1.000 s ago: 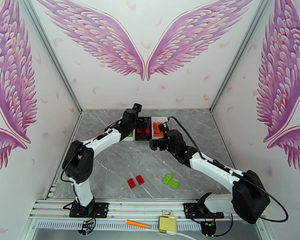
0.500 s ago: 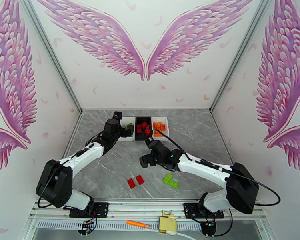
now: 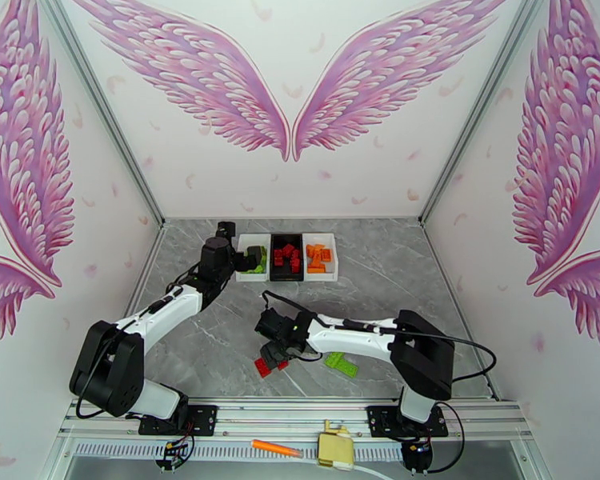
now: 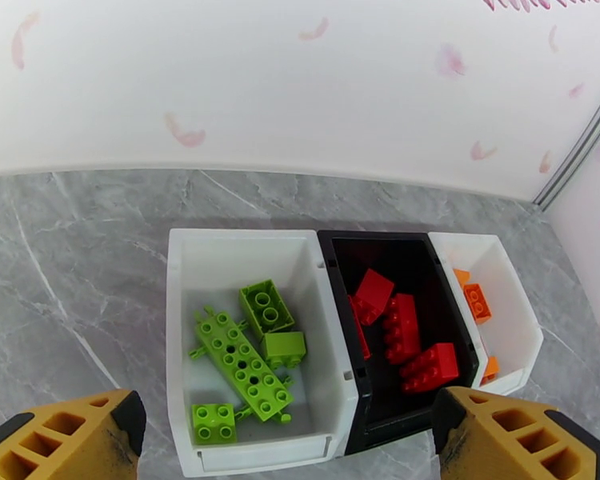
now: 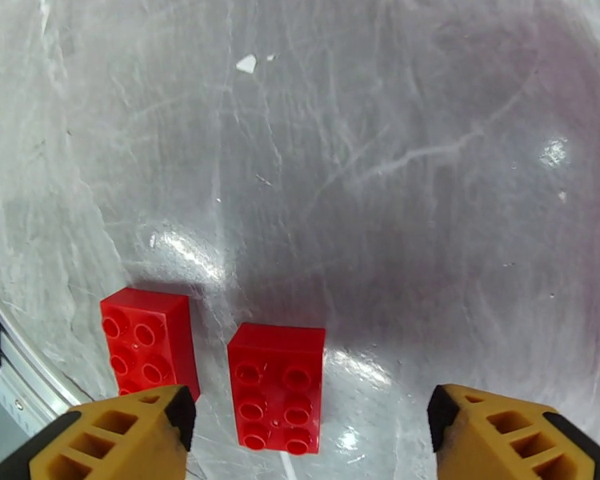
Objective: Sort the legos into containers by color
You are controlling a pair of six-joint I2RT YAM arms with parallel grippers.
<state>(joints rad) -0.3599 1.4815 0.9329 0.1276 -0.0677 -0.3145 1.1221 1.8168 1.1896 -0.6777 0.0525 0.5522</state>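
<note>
Table [image 3: 396,274]: grey marbled, carries every item.

Right arm [image 3: 356,339]: half a second ago over mid-table, now folded low toward the near edge. Right pincer [image 5: 312,430]: spread wide, empty, over two loose red bricks. Near red brick [image 5: 278,386] lies between its fingers; second red brick [image 5: 148,346] lies just beside it, apart, at one fingertip.

Left arm [image 3: 172,302]: barely moved since half a second ago. Left pincer [image 4: 288,418]: spread wide, empty, above the trays.

Three trays in a touching row at the far edge:
- left white tray [image 4: 244,242]: lime green bricks [image 4: 240,362], one a long plate.
- black tray [image 4: 380,242]: red bricks [image 4: 400,330].
- right white tray [image 4: 508,314]: orange bricks [image 4: 476,302].

Two loose green bricks [image 3: 342,364]: on the table, near the red pair.
</note>
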